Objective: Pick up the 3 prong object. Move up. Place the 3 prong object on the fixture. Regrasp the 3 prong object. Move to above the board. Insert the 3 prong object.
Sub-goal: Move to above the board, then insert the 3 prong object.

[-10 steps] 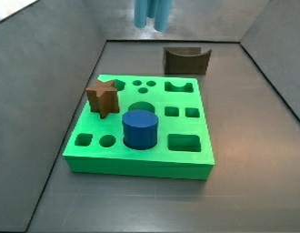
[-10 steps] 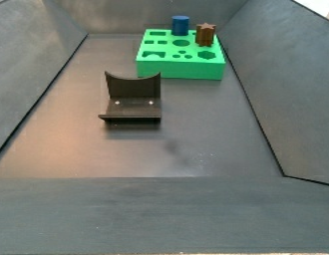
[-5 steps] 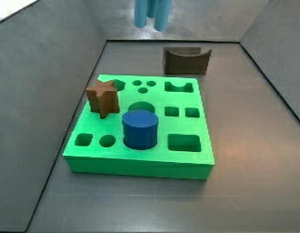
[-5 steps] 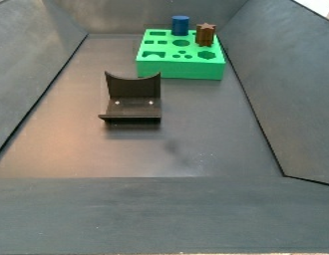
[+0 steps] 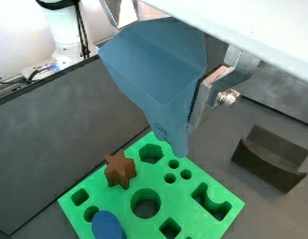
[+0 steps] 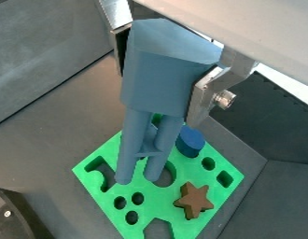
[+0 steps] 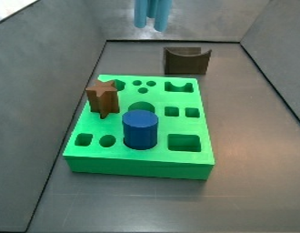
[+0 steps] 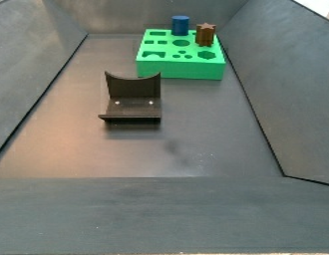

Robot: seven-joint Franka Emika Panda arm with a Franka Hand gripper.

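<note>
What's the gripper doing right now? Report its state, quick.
Gripper: shut on the 3 prong object, held prongs down, high above the green board.

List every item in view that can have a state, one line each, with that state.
Gripper: above the board, shut on the 3 prong object.
Light grey-blue 3 prong object: held, prongs pointing down, not inserted.
Bright green board: on the floor, most holes open.
Dark blue cylinder: upright in a board hole.
Brown star-shaped peg: upright in the board.
Dark brown fixture: on the floor, notch empty.
</note>
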